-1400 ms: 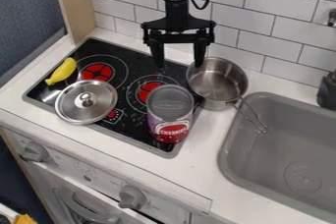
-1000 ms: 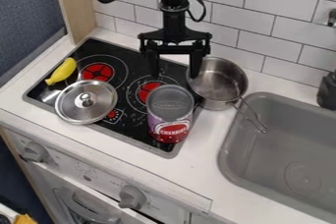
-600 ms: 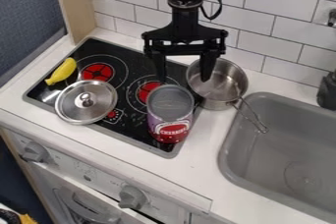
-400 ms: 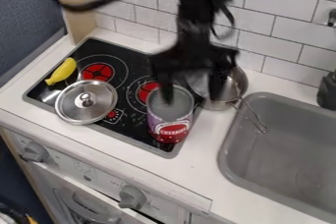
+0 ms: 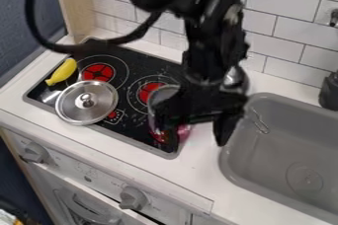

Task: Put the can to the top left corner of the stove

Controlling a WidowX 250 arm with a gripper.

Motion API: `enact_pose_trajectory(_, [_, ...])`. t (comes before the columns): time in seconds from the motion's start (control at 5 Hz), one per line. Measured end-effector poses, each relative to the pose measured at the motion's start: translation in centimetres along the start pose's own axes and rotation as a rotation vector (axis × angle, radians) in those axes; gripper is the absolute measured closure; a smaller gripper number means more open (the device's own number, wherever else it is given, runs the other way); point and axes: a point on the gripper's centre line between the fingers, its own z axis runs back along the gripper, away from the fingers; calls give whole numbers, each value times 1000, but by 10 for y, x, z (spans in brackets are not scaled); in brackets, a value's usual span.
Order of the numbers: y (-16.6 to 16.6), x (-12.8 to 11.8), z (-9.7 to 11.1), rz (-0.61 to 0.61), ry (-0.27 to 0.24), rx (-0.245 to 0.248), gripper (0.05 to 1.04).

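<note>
Down and over toward the sink's side of the view has come the gripper (image 5: pixel 196 144), while the can (image 5: pixel 165 92) stays just where it was. Jaws apart now, a wide gap between them: one hangs across the can's front, the other over the counter (image 5: pixel 203 169), near the sink (image 5: pixel 239 157). Whether either touches the can, I can't tell from here. Much of the can is hidden behind the gripper, its label nearly all covered; just the left part of its top and some red low down peek out. It's upright, top facing up, long axis vertical, standing at the stove's front right corner.

Behind it all, the arm (image 5: pixel 214 51) is blurred and cuts across the pot (image 5: pixel 237 78), so only the right part of that shows, plus the end of its wire handle (image 5: pixel 261 124) pointing toward the sink. Farther left on the stove (image 5: pixel 140 66) there's a lid (image 5: pixel 76 108), knob up, and beyond it a banana (image 5: pixel 63 72) on the left edge. Sink's cut off at the right, and so is a dark object (image 5: pixel 328 92) above it that I can't make out.

Counting up: one can, one pot, one lid, one banana, two big red burner spots and a small one, and two dials (image 5: pixel 133 198) on the front panel.
</note>
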Motion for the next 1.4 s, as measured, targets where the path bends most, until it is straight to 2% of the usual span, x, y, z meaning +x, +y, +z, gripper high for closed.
enact_pose_trajectory(0.2, [6,-3,-13,28,22,21,83])
enact_pose_trajectory(0.4, [13,8,-24,110,31,6,83])
enact_pose_trajectory(0.6, [12,22,-30,123,29,18,83])
enact_pose_trajectory(0.8, [21,38,-30,175,26,-2,83])
enact_pose_trajectory(1.4, [32,89,-31,242,26,-5,83])
